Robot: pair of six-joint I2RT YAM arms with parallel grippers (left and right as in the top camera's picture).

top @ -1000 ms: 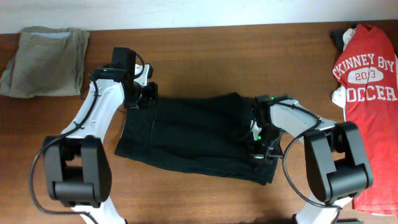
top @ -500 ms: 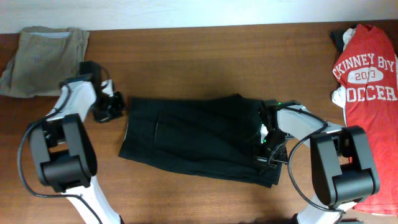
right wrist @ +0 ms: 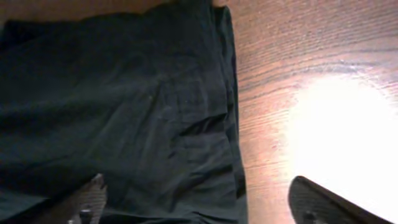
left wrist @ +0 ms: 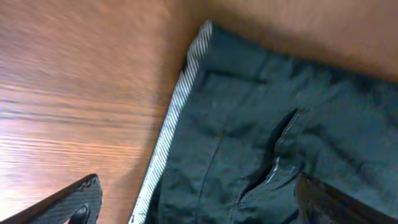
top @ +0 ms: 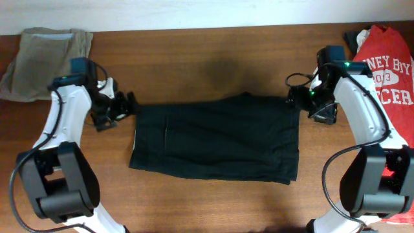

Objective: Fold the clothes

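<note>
I find the big garment (top: 217, 139) lying flat on the bench (top: 207, 65), at its middle, slightly toward the near edge. The left gripper (top: 123, 107) sits just beside the garment's far left corner, on the left-edge side. The right gripper (top: 299, 100) is at its far right corner; whether it touches, I cannot tell. The smaller garment (top: 45, 58) lies in the bench's far left corner, well apart from the big one. The T-shirt (top: 396, 81) lies along the right edge from the far right corner, with the right arm crossing over it.
</note>
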